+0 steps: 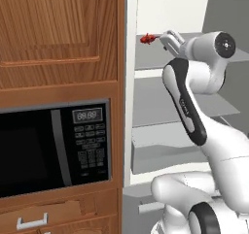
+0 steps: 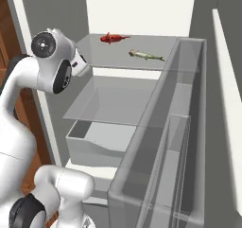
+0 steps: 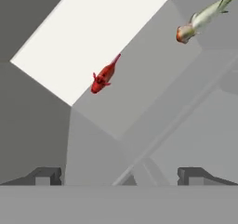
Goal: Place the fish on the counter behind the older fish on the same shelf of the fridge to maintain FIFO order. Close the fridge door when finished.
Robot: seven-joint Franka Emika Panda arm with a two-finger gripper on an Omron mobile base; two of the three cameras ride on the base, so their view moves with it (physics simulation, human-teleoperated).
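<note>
From my seat I count two fish in the fridge (image 2: 142,4), one red-orange and one greenish-grey. Nearest to me, the jaws stand wide open and grasp nothing; in the hand view the two dark fingertips (image 3: 46,175) are far apart at the bottom. The gripper (image 1: 168,38) is at the front edge of the upper shelf (image 2: 142,66), apart from both fish.

On this shelf the greenish-grey older fish (image 2: 147,56) lies closer to the front, toward the door side. The red-orange fish (image 2: 113,38) lies farther back, near the white rear wall, well apart from the older one.

Under this shelf I see one more flat shelf board (image 2: 108,104) and then one deep grey drawer bin (image 2: 94,144). The fridge door (image 2: 227,80) is open, with two see-through bins (image 2: 160,142) on its inner side.

To the left of the fridge there is one black microwave (image 1: 53,148) set in brown wooden cabinets (image 1: 58,34).
</note>
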